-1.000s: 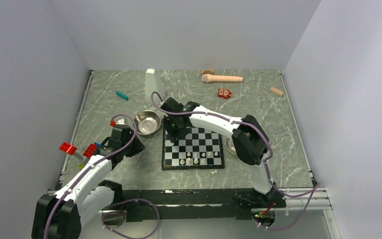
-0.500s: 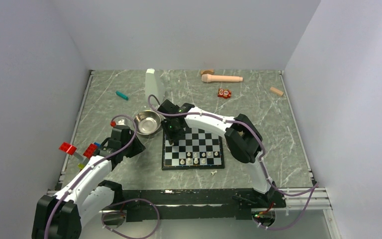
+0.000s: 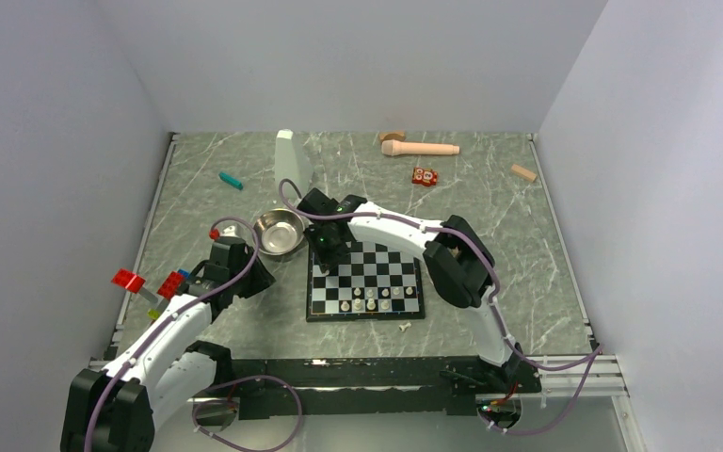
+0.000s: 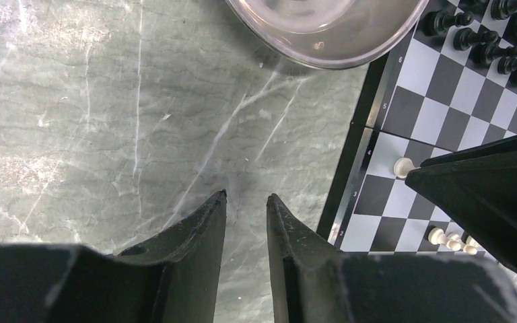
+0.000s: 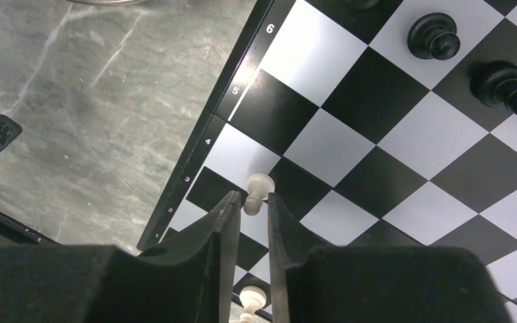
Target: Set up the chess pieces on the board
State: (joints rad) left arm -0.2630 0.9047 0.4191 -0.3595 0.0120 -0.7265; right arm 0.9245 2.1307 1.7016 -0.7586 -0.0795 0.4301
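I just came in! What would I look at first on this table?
First, the small black-and-white checkered chessboard in the middle of the grey marble table, with tiny white pieces lined along its near edge. The right gripper hangs over the board's left edge with a tiny white pawn between its fingers, and a round shiny steel bowl sits beyond the board's far left corner.

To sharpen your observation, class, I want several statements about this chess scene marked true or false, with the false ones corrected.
1. The right tool has its fingers either side of a white pawn. True.
2. The left tool carries a black piece. False: nothing sits between its fingers, and it is over the table beside the board.
3. A white piece lies off the board. True.
4. The steel bowl stands on the board. False: it stands on the table by the board's far left corner.
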